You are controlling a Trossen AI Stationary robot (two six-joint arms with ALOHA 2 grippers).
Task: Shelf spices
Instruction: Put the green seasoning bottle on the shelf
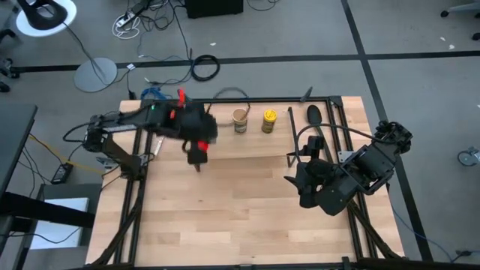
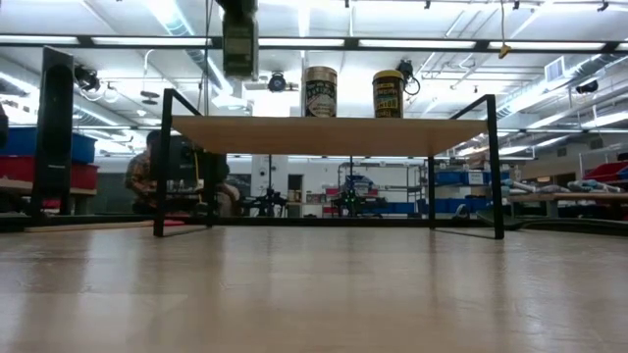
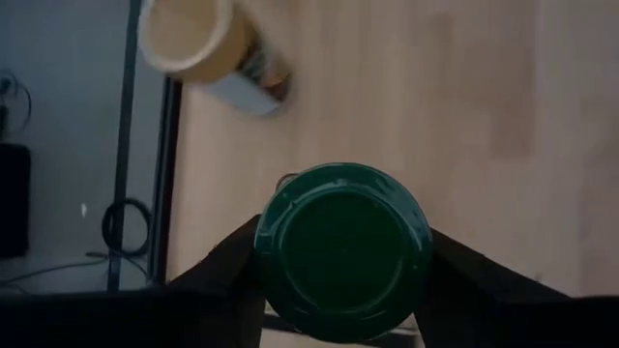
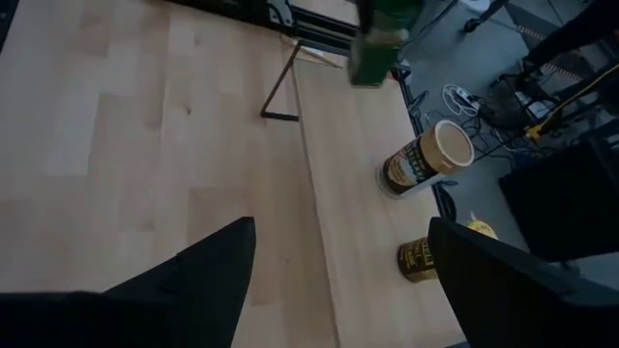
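Note:
The green-lidded spice jar [image 3: 340,232] sits between the fingers of my left gripper [image 3: 340,266], above the left part of the shelf [image 2: 324,135]. In the low view the jar [image 2: 239,49] hangs clear above the board. My left gripper [image 1: 198,142] hides the jar in the high view. The tan-lidded jar [image 1: 240,120] and the yellow-lidded jar [image 1: 268,120] stand upright on the shelf [image 1: 247,144]. My right gripper [image 1: 304,187] is open and empty over the table's right side, near of the shelf. My left gripper pinches the green-lidded jar between its two fingers [image 3: 227,266], on two opposite sides at its lid end [image 3: 269,253]. The fingers come from above, pointing down. The jar hangs upright below them, its base [image 2: 239,75] clear of the shelf board.
A black spoon [image 1: 315,116] lies at the shelf's right end, and a red-headed spatula [image 1: 181,96] at its far left. The shelf's black wire legs [image 2: 161,162] stand on the table. Bare tabletop [image 1: 240,210] lies near of the shelf. A person sits in the room behind [image 2: 147,176].

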